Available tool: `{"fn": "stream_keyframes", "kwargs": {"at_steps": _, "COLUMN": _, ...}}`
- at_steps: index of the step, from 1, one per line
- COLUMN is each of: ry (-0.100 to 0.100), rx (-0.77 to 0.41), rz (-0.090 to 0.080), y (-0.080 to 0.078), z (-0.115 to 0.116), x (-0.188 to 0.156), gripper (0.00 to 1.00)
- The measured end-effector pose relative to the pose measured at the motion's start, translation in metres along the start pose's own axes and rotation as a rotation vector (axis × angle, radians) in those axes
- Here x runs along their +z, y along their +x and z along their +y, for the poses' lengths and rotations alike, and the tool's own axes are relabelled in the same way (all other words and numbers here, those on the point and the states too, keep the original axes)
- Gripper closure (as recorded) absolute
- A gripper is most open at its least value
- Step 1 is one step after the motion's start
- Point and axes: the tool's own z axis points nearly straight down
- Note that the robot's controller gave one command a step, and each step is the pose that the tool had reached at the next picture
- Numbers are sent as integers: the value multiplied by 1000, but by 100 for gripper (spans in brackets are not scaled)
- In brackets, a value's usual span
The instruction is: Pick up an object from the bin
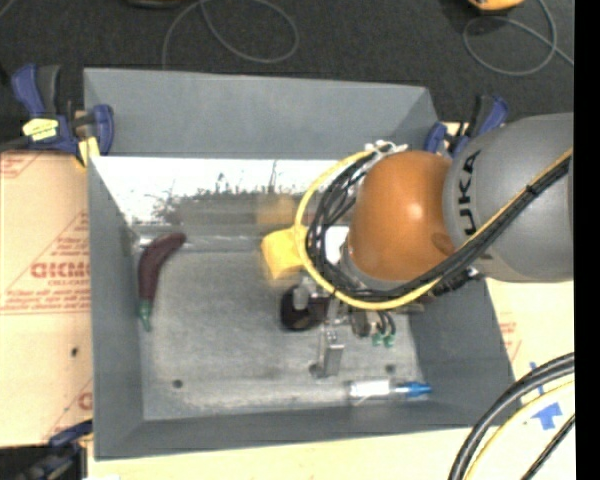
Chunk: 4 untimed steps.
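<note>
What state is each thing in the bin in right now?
Gripper, low in the bin.
Purple eggplant, lying at the left.
Yellow block, partly under the arm.
Black round thing, beside the gripper.
Blue-capped pen, lying flat at the front.

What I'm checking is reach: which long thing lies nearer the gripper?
The clear blue-tipped pen at the bin's bottom edge, just beside the gripper; the purple eggplant lies far left.

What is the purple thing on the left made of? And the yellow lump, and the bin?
The purple thing, shaped like an aubergine with a green stem end, looks like smooth, dull plastic or rubber. The yellow lump looks like matte foam or soft plastic, with no shine. The bin looks like grey metal: its back wall gleams.
</note>
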Motion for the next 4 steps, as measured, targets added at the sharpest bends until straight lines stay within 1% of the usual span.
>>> {"fn": "stream_keyframes", "kwargs": {"at_steps": 1, "ry": 0, "rx": 1, "rz": -8, "y": -2, "z": 0, "x": -4, "gripper": 0}}
{"fn": "stream_keyframes", "kwargs": {"at_steps": 2, "ry": -2, "rx": 31, "rz": -9, "y": -15, "z": -12, "x": 26, "gripper": 0}}
{"fn": "stream_keyframes", "kwargs": {"at_steps": 3, "ry": -1, "rx": 21, "rz": -11, "y": -23, "z": -15, "x": 72, "gripper": 100}}
{"fn": "stream_keyframes", "kwargs": {"at_steps": 4, "ry": -1, "rx": 21, "rz": -11, "y": -23, "z": -15, "x": 72, "gripper": 100}}
